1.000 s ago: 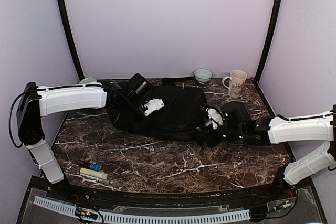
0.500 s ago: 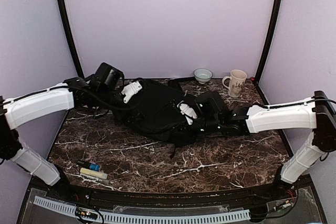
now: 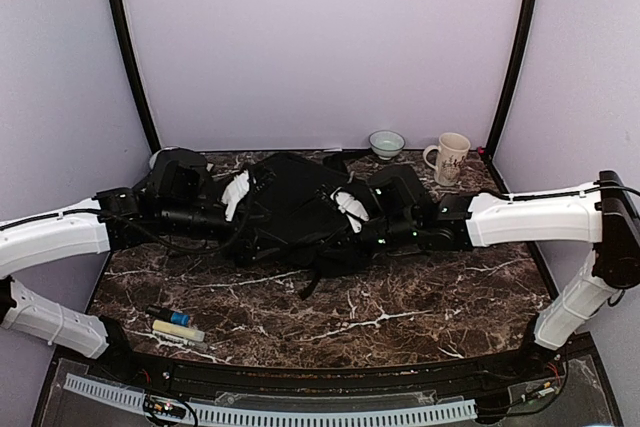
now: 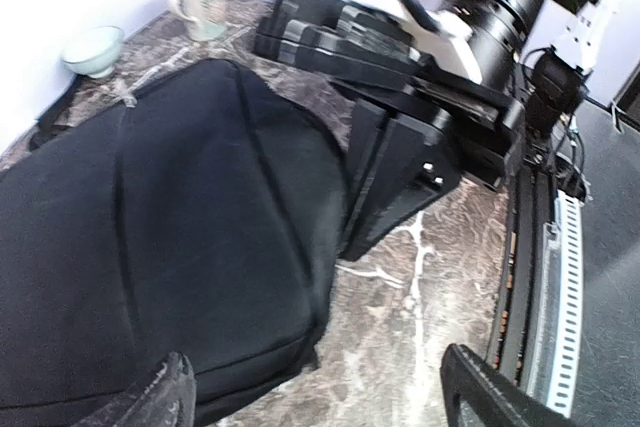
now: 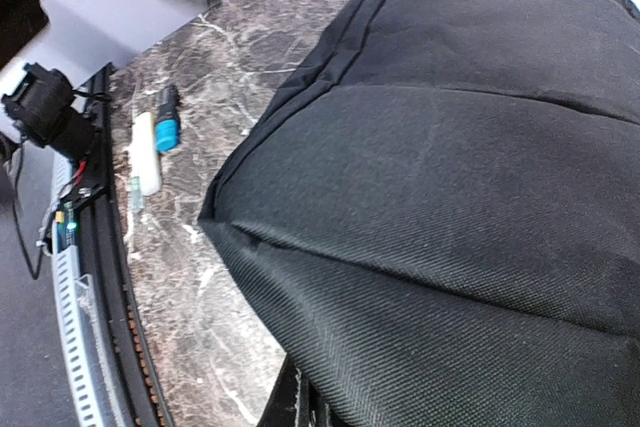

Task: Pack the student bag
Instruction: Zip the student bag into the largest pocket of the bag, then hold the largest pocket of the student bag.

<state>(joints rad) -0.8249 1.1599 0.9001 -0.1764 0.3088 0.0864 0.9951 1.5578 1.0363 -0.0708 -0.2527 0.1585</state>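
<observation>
The student bag [image 3: 290,205], large, black and soft, lies at the middle back of the marble table [image 3: 400,307], with a strap end [image 3: 314,283] trailing toward the front. My left gripper [image 3: 243,194] is at the bag's left edge and open. Its fingers [image 4: 150,399] straddle the bag's [image 4: 170,247] near corner without closing on it. My right gripper [image 3: 350,211] is shut on the bag's right side. In the right wrist view the closed fingertips show beside the raised fabric [image 5: 450,197]. The right arm [image 4: 470,37] shows behind the bag in the left wrist view.
A patterned mug [image 3: 448,158] and a small pale bowl [image 3: 386,143] stand at the back right. A blue-capped item [image 3: 170,316] and a white stick [image 3: 178,330] lie near the front left edge. A black frame post [image 3: 130,57] rises at each back corner.
My left gripper opened, let go of the bag and rose at its left edge. The right gripper moved left and the bag slid left with it.
</observation>
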